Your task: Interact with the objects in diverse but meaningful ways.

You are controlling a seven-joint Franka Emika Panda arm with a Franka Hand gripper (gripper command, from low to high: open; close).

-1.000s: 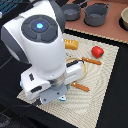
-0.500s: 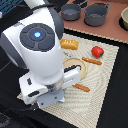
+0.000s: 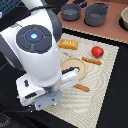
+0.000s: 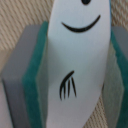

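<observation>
On my wrist feed the claw (image 4: 70,75) is closed onto a flat white piece (image 4: 75,65): the teal-green pads (image 4: 35,75) press against it from both sides, backed by grey finger blocks, so the jaws stand only as far apart as the piece is thick. The piece is smooth and white, tapering toward one end, with black printed marks on it: a curved line like a smile, a dot near the edge of the frame, and a small cluster of short strokes lower down. Behind it I see the beige ribbed mat.

In the exterior view the arm's big white body (image 3: 35,45) covers the claw itself, so I cannot see the grip from there. Taking the round tan plate (image 3: 72,66) on the mat (image 3: 107,90) as my landmark and going left to right across that view: the arm hangs over the mat just to the plate's left and below it. The golden-yellow bread loaf (image 3: 69,44) lies just above the plate. An orange-brown stick (image 3: 82,88) lies just below the plate's right, another (image 3: 92,61) just off its right edge. The red tomato (image 3: 97,51) sits up and to the plate's right, near the loaf but apart from it. Two grey pots (image 3: 95,14) stand on the surface well beyond the mat.
</observation>
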